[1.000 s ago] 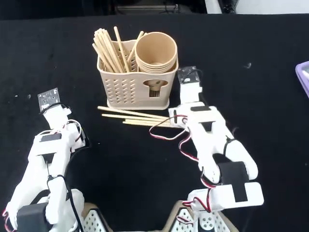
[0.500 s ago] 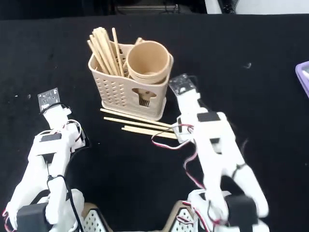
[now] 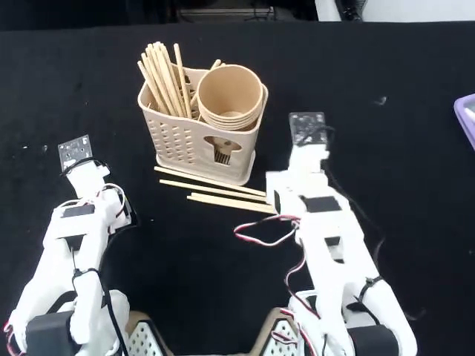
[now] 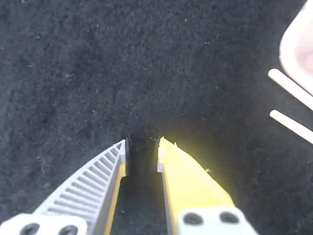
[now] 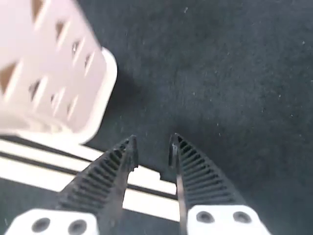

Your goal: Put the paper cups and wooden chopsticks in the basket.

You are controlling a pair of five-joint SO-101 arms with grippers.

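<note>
Shows right gripper (image 5: 152, 142) drawn back from the shifted basket (image 3: 194, 141), narrowly open and empty over three wooden chopsticks (image 3: 211, 190) not yet collected; left gripper (image 4: 142, 143) likewise slightly parted, empty.

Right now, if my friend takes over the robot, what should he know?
Left gripper: slightly open, empty, over bare table, off to one side of the basket.
Right gripper: open, empty, above the ends of the loose chopsticks.
Done: paper cups sit stacked in the basket beside a bundle of chopsticks.
Left to do: three loose chopsticks lie on the table in front of the basket; they need to go in.
</note>
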